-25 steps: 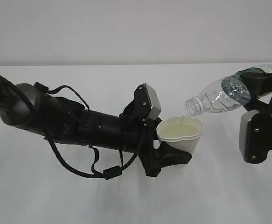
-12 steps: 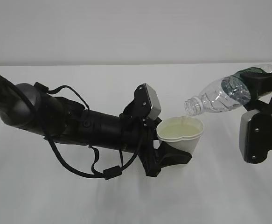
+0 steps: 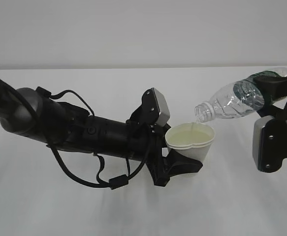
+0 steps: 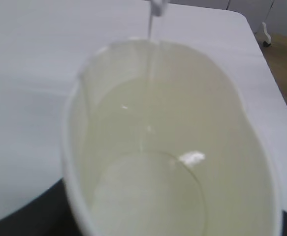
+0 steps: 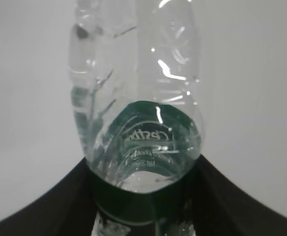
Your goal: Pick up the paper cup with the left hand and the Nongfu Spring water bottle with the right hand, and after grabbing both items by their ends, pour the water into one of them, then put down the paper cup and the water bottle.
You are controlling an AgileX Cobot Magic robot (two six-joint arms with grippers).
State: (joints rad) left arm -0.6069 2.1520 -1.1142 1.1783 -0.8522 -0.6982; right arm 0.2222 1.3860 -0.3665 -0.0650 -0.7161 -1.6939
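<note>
Exterior view: left hand reaches in from the left with its jaws closed around the paper cup, held upright above the white table, rim squeezed out of round; right hand comes in at the right edge and clamps the base end of the water bottle, tipped neck-down with its mouth just above the cup's far rim. Left wrist view shows a thin stream of water falling inside the rim, with a pale pool inside the cup. Right wrist view shows the bottle's green label band pinched between black fingers.
</note>
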